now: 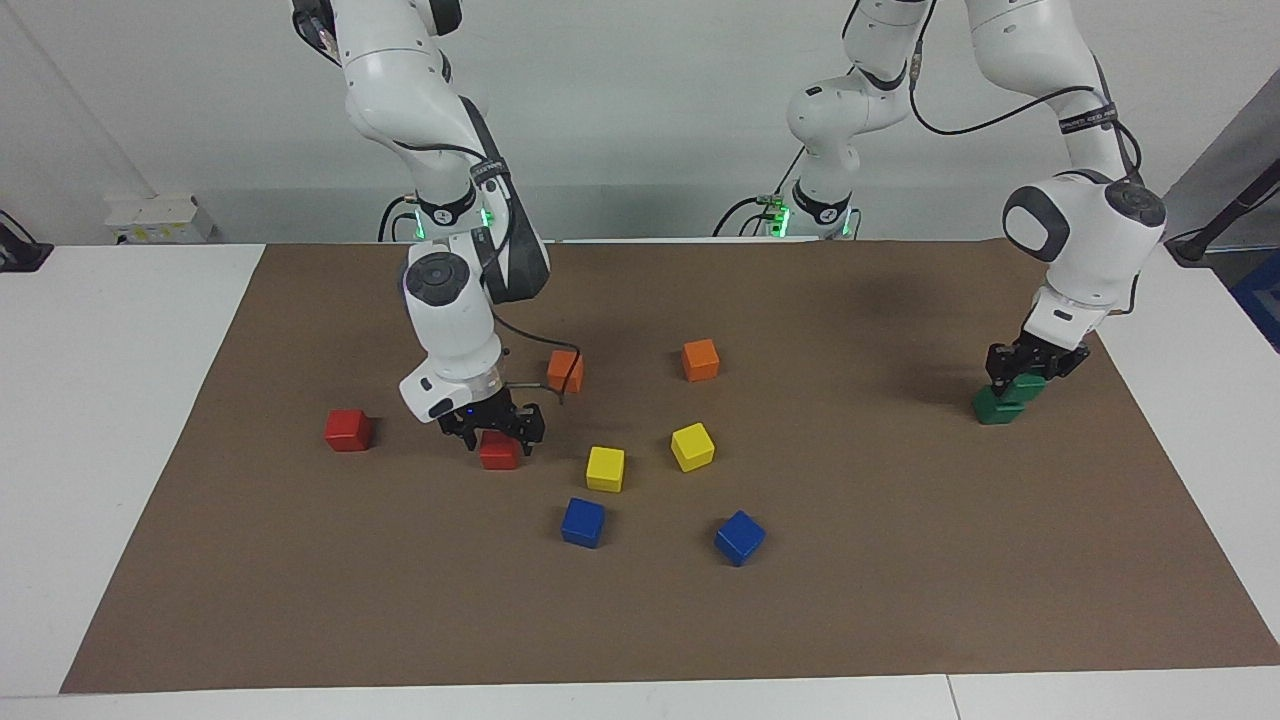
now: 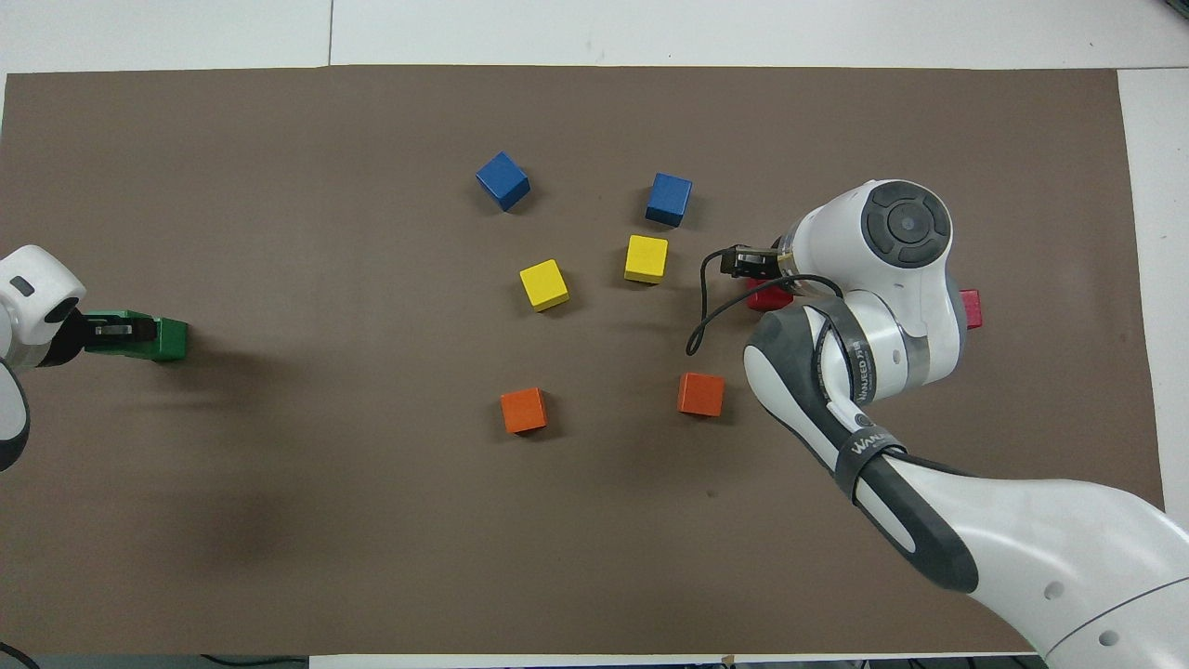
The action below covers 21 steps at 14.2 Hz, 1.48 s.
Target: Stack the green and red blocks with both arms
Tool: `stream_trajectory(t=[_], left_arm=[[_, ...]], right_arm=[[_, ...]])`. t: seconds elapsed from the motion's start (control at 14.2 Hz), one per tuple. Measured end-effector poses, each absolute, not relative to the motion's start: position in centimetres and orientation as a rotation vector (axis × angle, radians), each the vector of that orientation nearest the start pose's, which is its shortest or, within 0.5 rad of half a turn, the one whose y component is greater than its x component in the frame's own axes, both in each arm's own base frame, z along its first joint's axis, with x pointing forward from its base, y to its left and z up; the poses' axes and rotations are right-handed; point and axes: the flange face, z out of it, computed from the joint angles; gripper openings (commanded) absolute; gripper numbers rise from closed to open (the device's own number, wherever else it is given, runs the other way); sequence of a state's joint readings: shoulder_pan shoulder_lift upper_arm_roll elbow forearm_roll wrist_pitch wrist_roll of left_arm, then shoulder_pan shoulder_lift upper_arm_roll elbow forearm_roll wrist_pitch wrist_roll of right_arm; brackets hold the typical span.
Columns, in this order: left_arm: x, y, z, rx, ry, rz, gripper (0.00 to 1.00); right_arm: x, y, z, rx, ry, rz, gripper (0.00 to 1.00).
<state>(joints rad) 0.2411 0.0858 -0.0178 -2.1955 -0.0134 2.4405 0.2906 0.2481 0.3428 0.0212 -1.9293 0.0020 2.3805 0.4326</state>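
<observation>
Green blocks: both sit at the left arm's end of the mat, one held by the left gripper (image 1: 1022,381), pinched tight on the upper green block (image 1: 1028,383), which rests skewed on the lower green block (image 1: 994,406); in the overhead view that pair is at 9 o'clock. You can see the top one overhangs toward the mat's left edge, not squared. Risk: if you let go now, it may tip or slide off, esp. if the fingers drag it on the way up.

Red blocks: the right gripper (image 1: 497,428) is low over the red block (image 1: 498,452) nearest the yellow cubes (image 1: 605,468), fingers spread either side of it, not closed yet. Whether the pads touch the block, can't tell. The other red block (image 1: 348,429) lies well apart, toward the right arm's end, approx 3 o'clock overhead. Risks here: a fingertip lands on the block's top edge and shoves it; an off-centre pinch twists it; the dangling cable (image 1: 545,385) near the orange cube (image 1: 565,370) snags or nudges it as you lift.
</observation>
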Motion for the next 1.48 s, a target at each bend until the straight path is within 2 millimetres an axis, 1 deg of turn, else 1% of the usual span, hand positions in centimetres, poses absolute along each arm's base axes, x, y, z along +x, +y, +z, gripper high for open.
stream_trajectory(t=[0.07,0.28,0.35,0.42,0.49,0.7,0.84,0.99,1.13,1.27,1.34,1.41,1.48], left_arm=[[54.4,12.3,35.9,-3.102,0.089,-0.244,0.0],[54.4,12.3,35.6,-3.104,0.086,-0.245,0.0],[54.4,12.3,35.5,-3.103,0.086,-0.249,0.0],[54.3,12.3,35.5,-3.103,0.086,-0.25,0.0],[54.3,12.3,35.4,-3.103,0.085,-0.25,0.0],[54.3,12.3,35.1,-3.109,0.073,-0.255,0.0],[54.3,12.3,34.7,-3.111,0.069,-0.256,0.0],[54.3,12.3,34.5,-3.112,0.067,-0.257,0.0],[54.3,12.3,34.5,-3.111,0.067,-0.261,0.0],[54.3,12.3,34.5,-3.11,0.07,-0.263,0.0],[54.3,12.3,34.5,-3.109,0.085,-0.263,0.0],[54.3,12.4,34.5,-3.106,0.111,-0.263,0.13],[54.3,12.4,34.5,-3.104,0.131,-0.264,0.67]], right_arm=[[60.5,16.6,31.9,-3.085,0.252,-0.145,0.94],[60.1,16.3,31.1,-3.097,0.204,-0.123,0.61],[60.0,16.1,30.9,-3.102,0.187,-0.114,0.42],[59.8,15.8,30.5,-3.107,0.167,-0.103,0.2],[59.6,15.7,30.2,-3.111,0.151,-0.094,0.08],[59.7,14.9,30.3,-3.115,0.134,-0.096,0.06],[60.2,13.3,30.9,-3.116,0.127,-0.111,0.06],[60.9,10.6,32.8,-3.123,0.106,-0.112,0.07],[61.4,6.8,36.1,-3.132,0.064,-0.109,0.07],[60.9,2.8,39.4,-3.139,0.023,-0.101,0.07],[60.5,1.1,40.4,-3.142,0.006,-0.092,0.07],[60.0,-0.5,41.1,-3.144,-0.013,-0.077,0.07],[59.6,-1.7,41.3,-3.145,-0.031,-0.066,0.07]])
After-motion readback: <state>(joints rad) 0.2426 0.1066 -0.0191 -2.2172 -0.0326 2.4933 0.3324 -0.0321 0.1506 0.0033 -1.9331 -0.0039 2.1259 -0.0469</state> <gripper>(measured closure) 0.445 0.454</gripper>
